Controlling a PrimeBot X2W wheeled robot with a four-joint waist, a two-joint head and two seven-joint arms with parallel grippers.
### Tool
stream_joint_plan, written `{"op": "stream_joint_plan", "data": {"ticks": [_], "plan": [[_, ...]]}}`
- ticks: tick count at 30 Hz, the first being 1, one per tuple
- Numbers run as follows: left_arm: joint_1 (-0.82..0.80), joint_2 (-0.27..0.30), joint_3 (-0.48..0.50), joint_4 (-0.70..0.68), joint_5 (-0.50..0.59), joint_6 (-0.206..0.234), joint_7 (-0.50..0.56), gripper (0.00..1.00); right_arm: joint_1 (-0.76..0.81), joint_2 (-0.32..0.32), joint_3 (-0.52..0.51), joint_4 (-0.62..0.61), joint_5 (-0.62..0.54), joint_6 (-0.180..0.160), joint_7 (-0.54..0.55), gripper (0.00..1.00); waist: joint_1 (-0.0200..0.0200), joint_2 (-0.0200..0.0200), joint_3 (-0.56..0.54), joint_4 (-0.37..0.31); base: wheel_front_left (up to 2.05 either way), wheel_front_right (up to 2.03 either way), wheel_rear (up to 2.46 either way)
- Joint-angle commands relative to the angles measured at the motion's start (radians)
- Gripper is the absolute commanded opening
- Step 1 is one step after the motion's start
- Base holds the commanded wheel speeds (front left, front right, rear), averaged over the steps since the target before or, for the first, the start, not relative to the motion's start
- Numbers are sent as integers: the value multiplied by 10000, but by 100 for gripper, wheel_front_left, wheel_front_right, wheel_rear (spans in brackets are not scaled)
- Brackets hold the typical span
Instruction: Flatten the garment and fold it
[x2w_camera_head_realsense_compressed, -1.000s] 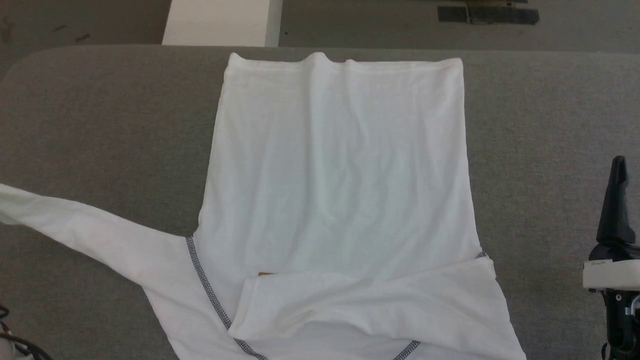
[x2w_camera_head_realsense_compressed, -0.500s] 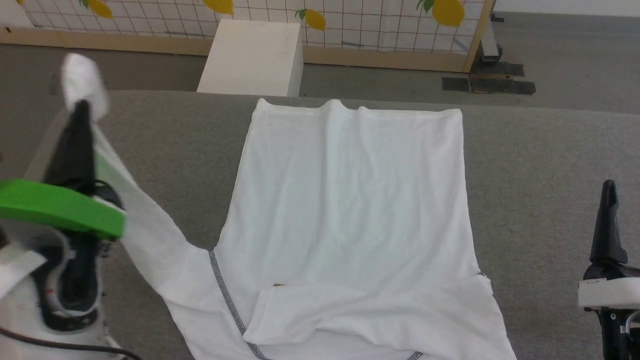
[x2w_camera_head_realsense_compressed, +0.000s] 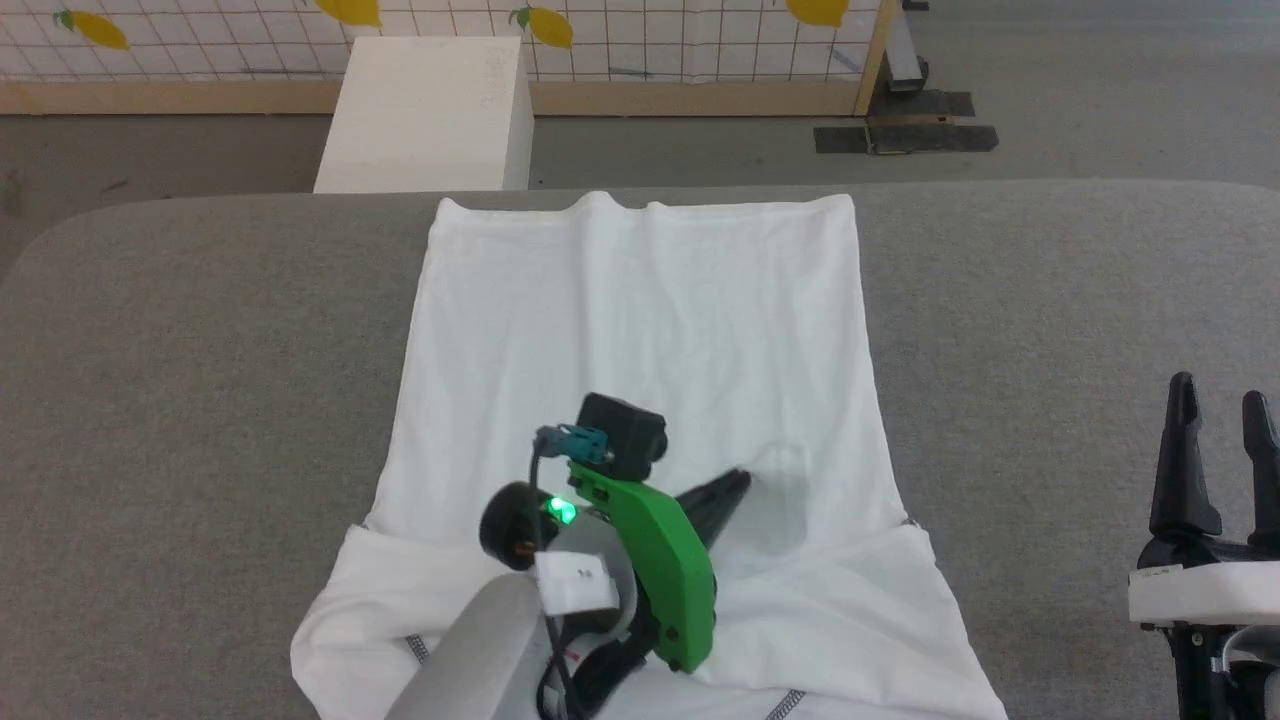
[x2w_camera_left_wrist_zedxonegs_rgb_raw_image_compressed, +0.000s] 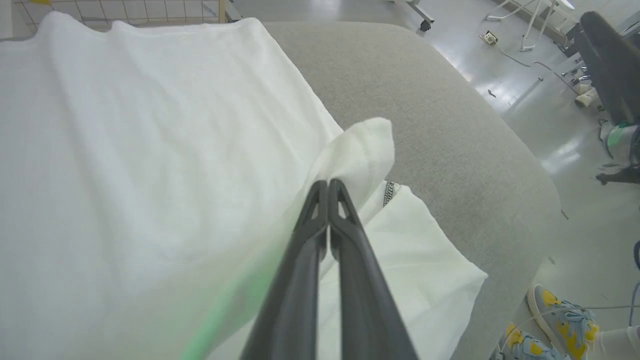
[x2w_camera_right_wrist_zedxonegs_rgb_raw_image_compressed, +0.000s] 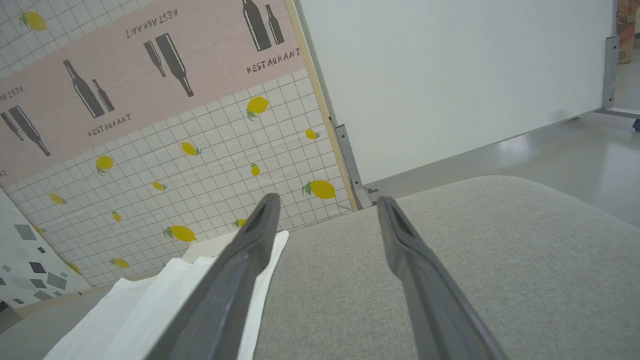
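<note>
Left tool (x2w_camera_left_wrist_zedxonegs_rgb_raw_image_compressed: 328, 183) pinching garment (x2w_camera_head_realsense_compressed: 640, 300), cut off below

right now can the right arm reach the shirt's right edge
Probably yes. The right gripper is open over bare table beside the garment, with nothing between it and that edge. The left gripper, shut on the sleeve, is over the shirt's middle, off that path.

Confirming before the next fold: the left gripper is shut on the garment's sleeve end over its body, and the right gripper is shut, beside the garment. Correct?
No: the right gripper is open, holding nothing, as the right wrist view shows. The left gripper is shut on the sleeve end of the garment.
</note>
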Motion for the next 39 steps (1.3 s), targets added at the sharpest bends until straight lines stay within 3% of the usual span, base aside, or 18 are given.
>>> {"op": "stream_joint_plan", "data": {"ticks": [1,7,8,9,10,16,21,26,30,35,39], "plan": [[-34,-52,-278,194,-144,-64,22,0,-120,-3,15,43,70,-13,-86,100,1,0,194,-205,0,0,0],[321,-15,-1727,1207,-350,-127,838,0,-160,-3,-58,157,69,-13,-189,100,1,0,325,-234,0,0,0],[409,-19,-1829,1311,-498,-131,1034,8,-159,-3,-72,178,69,-13,-201,100,1,0,318,-217,0,0,0],[469,-21,-1938,1371,-650,-135,1242,60,-166,-3,-91,203,68,-13,-213,100,1,0,311,-185,0,0,0],[490,-24,-1947,1373,-753,-137,1300,100,-179,-3,-104,219,64,-13,-221,100,1,0,302,-149,0,0,0],[386,-47,-871,695,-1858,71,909,100,-271,-3,-45,244,23,-13,-204,100,1,0,137,76,0,0,0],[-34,204,1314,-285,-2190,675,-1110,100,-266,-3,41,221,-17,-13,-94,100,1,0,16,230,0,0,0],[-149,1530,2764,-52,-286,1134,-4234,100,-358,-3,310,268,-89,-13,330,100,1,0,48,252,0,0,0],[177,1894,3337,378,509,1389,-6275,100,-674,-3,603,330,-257,-13,1060,100,1,0,285,227,0,0,0],[434,1805,3968,156,912,1655,-6877,100,-1732,-3,694,633,-554,-13,2715,100,1,0,892,197,0,0,0],[401,1741,4025,-230,1338,1645,-6917,100,-3237,-14,438,1123,-1604,-13,4612,100,1,0,1603,405,0,0,0]]}}
